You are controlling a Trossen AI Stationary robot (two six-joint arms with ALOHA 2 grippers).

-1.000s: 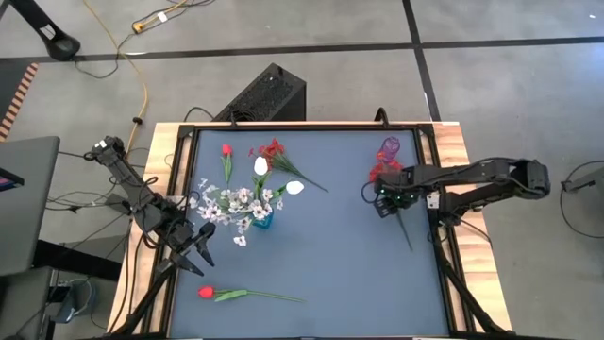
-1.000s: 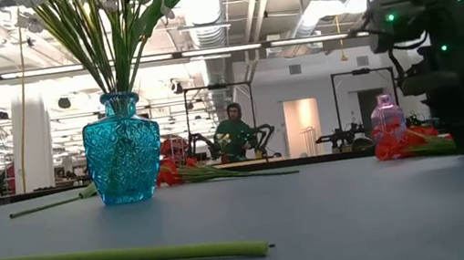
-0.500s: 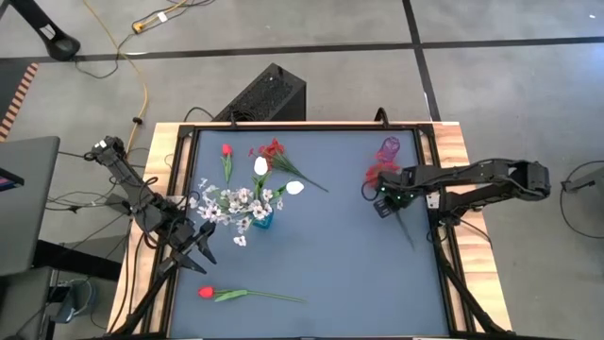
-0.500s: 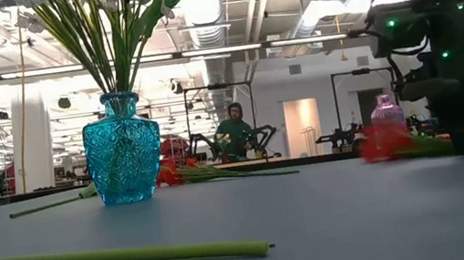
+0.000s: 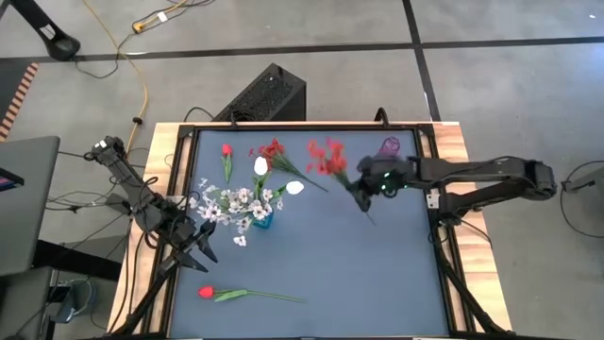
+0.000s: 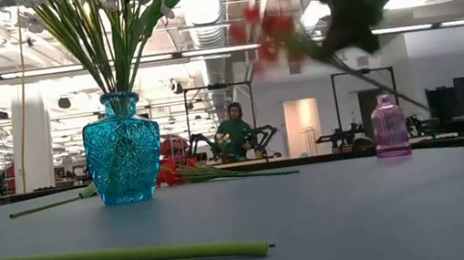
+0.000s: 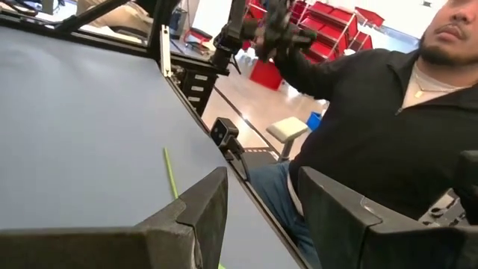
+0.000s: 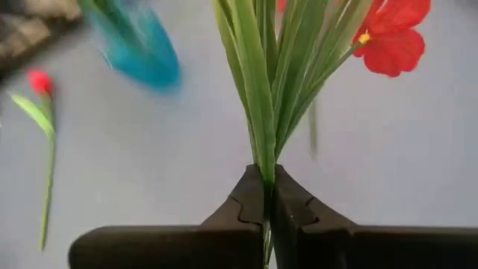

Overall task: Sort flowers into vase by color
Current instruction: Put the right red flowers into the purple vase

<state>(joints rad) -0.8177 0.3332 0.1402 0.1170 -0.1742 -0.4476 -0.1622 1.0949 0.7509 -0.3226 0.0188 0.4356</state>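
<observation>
a: where do we have the right gripper (image 5: 361,186)?

b: up off the table, toward two o'clock from the centre in the high view. our right wrist view shows its fingers (image 8: 243,205) pressed together on the green stems of a red spray (image 5: 327,158), whose blossoms stick out toward ten o'clock from the gripper.

a: and in the low view?

b: the red spray (image 6: 269,37) hangs blurred high in the air, well above the table (image 6: 338,225).

a: the vases?

b: we see the blue vase (image 5: 261,221) at about nine o'clock from the table's centre, holding white blossom sprays (image 5: 231,201) and white tulip buds (image 5: 261,166). the pink vase (image 5: 389,147) stands at the far right, about one o'clock, and we can't tell if anything is in it.

a: what flowers lie loose?

b: a red tulip (image 5: 226,151) at eleven o'clock, a second red spray (image 5: 274,151) just beside the white bud, and another red tulip (image 5: 207,293) with a long stem at the near left, roughly seven o'clock.

a: our left gripper (image 5: 196,247)?

b: it waits at the table's left edge, around eight o'clock, fingers (image 7: 198,213) apart with nothing between them. past them in the left wrist view sits a person in a dark top (image 7: 373,112).
</observation>
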